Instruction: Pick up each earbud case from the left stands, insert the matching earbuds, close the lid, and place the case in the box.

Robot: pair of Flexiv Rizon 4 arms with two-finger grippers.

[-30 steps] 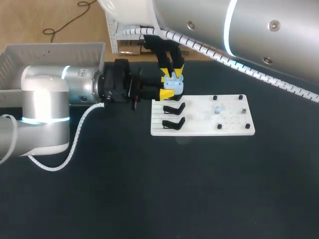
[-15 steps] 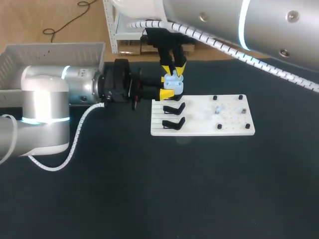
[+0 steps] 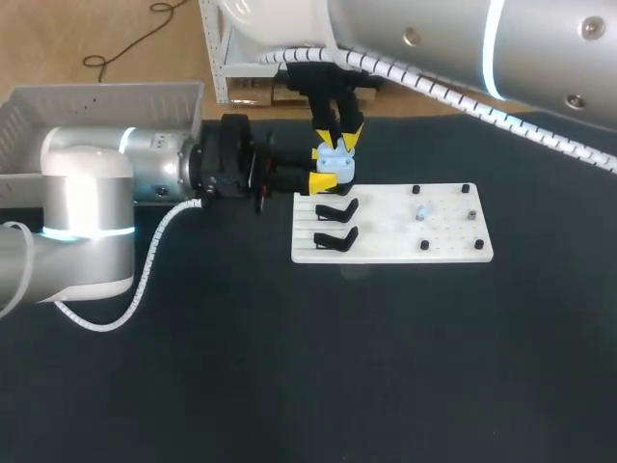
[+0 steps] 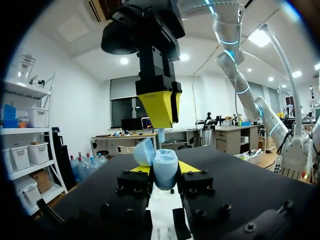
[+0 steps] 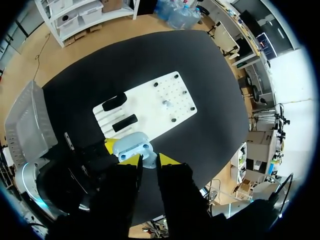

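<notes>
Dark worktop [image 3: 289,386], seen from above w/ both arms meeting at its far side. L arm [image 3: 87,203] comes in level from the left. R arm [image 3: 463,48] sweeps in from the upper right and points steeply down.

A white mesh-walled box [image 3: 58,106] sits at the far left corner, behind the L arm. A white board [image 3: 453,241] lies flat near mid-worktop. It carries three black stands [image 3: 335,208] side by side at its left end and small black pegs [image 3: 415,190] around its right half. A tiny pale item [image 3: 421,212] sits among the pegs, too small to make out.

L pincer [image 4: 162,170] is clamped on the pale-blue earbud case [image 3: 336,170], one yellow tip on each side. It holds the case at the board's far left corner, over the farthest stand. Seen from the L wrist, the case's lid [image 4: 143,151] stands open, tipped back to one side. The R wrist view looks straight down on the case, w/ two round openings showing in its top.

R pincer [image 3: 337,142] hangs directly over the case, tips pointing down. Its yellow tips are nearly together, gripping a small pale-blue earbud [image 5: 148,162] btwn them. From these views it is unclear whether the earbud touches the case.
</notes>
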